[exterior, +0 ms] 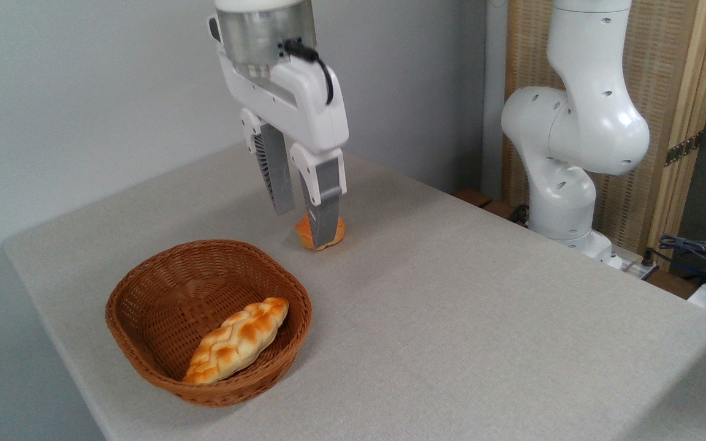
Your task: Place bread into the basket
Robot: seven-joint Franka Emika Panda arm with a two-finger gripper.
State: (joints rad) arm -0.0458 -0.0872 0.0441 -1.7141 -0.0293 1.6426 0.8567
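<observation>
One loaf, one basket, and the two are already together, so by my read the job is basically done. Going left to right: the basket (208,321) sits toward the worktop's (451,318) near-left corner, and the bread (238,348) lies inside it, down on the woven floor on the side nearer the camera. Its long axis runs diagonally, with the lower pointed end against the front wall of the basket and the upper end leaning toward the right rim. Nothing is touching it.

Next over, the pincer (304,211) hangs high above the worktop, up and to the right of the basket, closer to the back edge. Its fingers are spread with a clear gap and nothing between them, so it's released and empty. The bread lies down and to the left of it, well apart. If any move is left, I'd guess it's just backing away, since the loaf doesn't look like it needs a nudge.

Right behind the right finger there's a small orange bun (321,234) on the worktop, partly hidden. It isn't the task's thing.

Far right is the arm's white base (564,208) off the worktop's back-right corner. No brands, labels or readable writing anywhere that I can make out.
</observation>
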